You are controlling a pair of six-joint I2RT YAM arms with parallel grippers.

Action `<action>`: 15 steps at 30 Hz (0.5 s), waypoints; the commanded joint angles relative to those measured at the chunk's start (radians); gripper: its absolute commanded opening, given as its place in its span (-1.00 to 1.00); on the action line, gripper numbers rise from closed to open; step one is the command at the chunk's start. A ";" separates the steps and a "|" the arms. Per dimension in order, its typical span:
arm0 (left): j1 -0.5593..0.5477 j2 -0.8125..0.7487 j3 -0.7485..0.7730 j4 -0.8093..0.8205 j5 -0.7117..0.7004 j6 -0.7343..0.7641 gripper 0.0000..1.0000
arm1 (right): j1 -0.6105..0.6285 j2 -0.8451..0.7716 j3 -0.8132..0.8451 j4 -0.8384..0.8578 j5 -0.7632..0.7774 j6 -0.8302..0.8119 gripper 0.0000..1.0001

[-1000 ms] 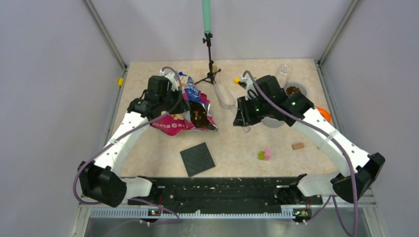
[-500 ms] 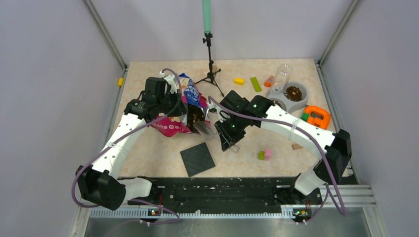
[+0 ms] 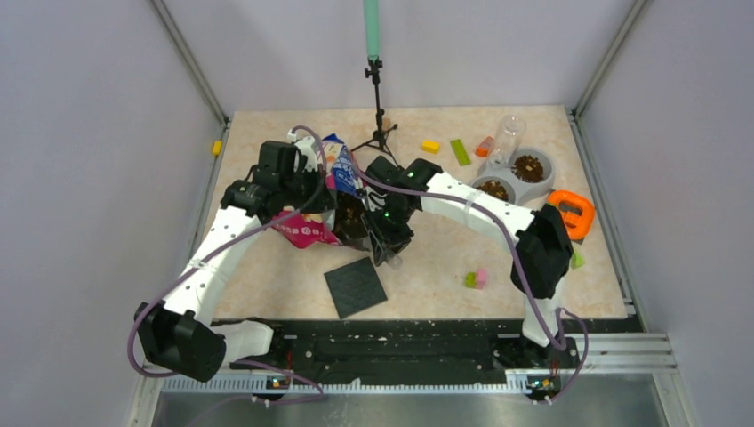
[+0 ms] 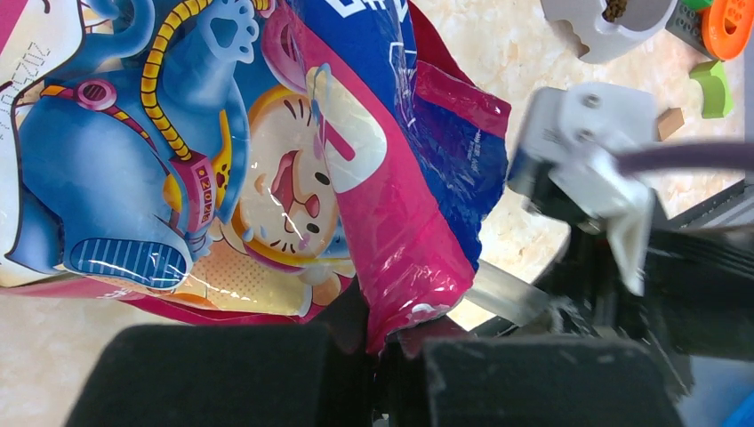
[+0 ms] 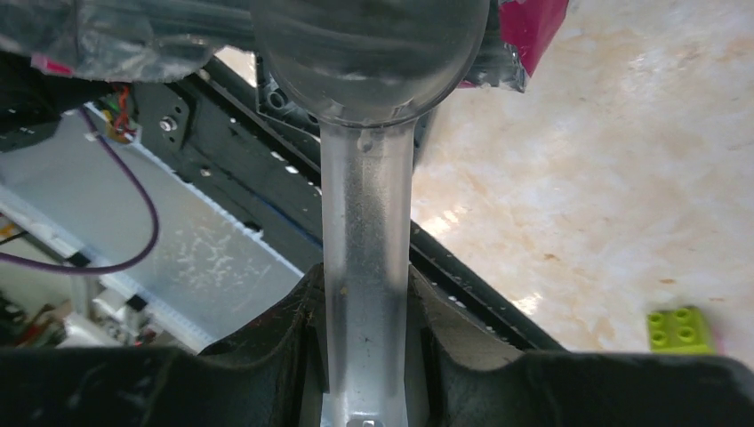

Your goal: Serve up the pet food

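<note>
The pink-and-blue pet food bag [image 3: 340, 171] lies at the left middle of the table, and brown kibble [image 3: 352, 208] shows in its open mouth. My left gripper [image 3: 313, 189] is shut on the bag's pink edge [image 4: 405, 294]. My right gripper [image 3: 389, 238] is shut on the handle of a clear plastic scoop [image 5: 366, 258]. The scoop's bowl [image 5: 373, 53] is at the bag's mouth, and I cannot tell what is inside it. A grey double bowl [image 3: 544, 175] at the back right holds kibble [image 3: 528, 164] in both cups.
A black square mat [image 3: 355, 286] lies in front of the bag. Green and pink blocks [image 3: 476, 278] sit at the near middle. An orange toy [image 3: 569, 212], a clear bottle [image 3: 509, 133], yellow and green blocks [image 3: 430, 146] and a tripod [image 3: 378, 116] are at the back.
My right arm has swung left from the double bowl to the bag's mouth, carrying the scoop. My left gripper has kept its hold on the bag.
</note>
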 commanded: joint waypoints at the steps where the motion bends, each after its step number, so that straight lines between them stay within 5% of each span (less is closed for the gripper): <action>1: -0.002 -0.069 0.010 0.068 0.065 0.000 -1.00 | -0.033 0.071 0.068 0.036 -0.107 0.101 -1.00; 15: -0.002 -0.133 -0.011 0.120 0.145 0.029 -1.00 | -0.126 0.269 0.078 0.264 -0.163 0.277 -1.00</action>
